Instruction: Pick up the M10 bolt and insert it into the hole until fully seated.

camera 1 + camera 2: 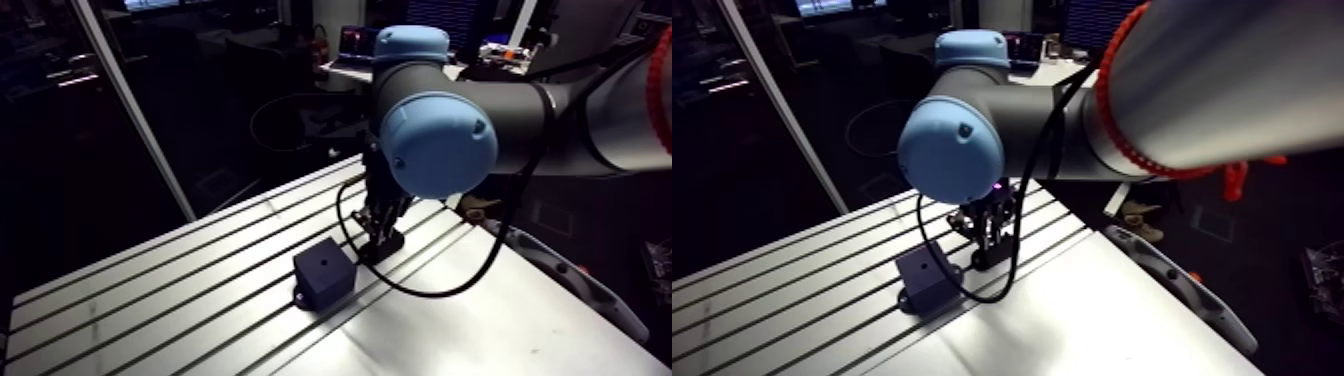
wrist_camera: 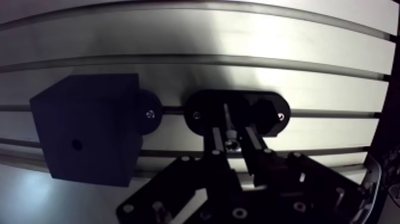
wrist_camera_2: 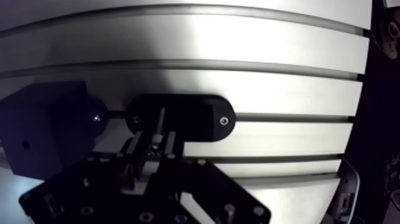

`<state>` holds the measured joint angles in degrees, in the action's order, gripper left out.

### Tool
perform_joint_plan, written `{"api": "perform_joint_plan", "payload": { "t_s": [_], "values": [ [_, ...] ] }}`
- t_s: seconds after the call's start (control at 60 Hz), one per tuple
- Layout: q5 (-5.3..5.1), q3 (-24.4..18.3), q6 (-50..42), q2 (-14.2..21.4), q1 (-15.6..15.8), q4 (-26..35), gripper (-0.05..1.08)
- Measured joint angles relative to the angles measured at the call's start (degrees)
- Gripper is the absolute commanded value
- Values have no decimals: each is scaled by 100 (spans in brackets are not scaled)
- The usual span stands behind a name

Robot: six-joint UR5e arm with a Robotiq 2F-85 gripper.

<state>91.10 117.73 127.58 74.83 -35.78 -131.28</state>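
The M10 bolt (image 2: 227,119) shows as a thin silver shank standing in a black oval holder (image 2: 199,110) fixed along a table slot. My gripper (image 2: 233,136) is low over the holder, its two fingers close together but open around the shank. Beside the holder sits a black cube block (image 2: 83,137) with a small round hole (image 2: 76,143) in its top face. The arm view shows the same block (image 1: 325,272) just left of the gripper (image 1: 380,240) on the slotted table.
The slotted aluminium table (image 2: 238,36) runs in long grooves ahead of and beside the gripper. The block's flange is screwed (image 2: 150,113) into the same slot as the holder. The table's right edge (image 1: 560,270) lies close by in the arm view.
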Motion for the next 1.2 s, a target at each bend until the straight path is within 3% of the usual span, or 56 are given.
{"api": "perform_joint_plan", "payload": {
  "t_s": [0.767, 1.2],
  "values": [
    [7, 6, -43, 14, 17, -2, 76],
    [9, -7, -47, 32, 18, 6, 100]
  ]
}}
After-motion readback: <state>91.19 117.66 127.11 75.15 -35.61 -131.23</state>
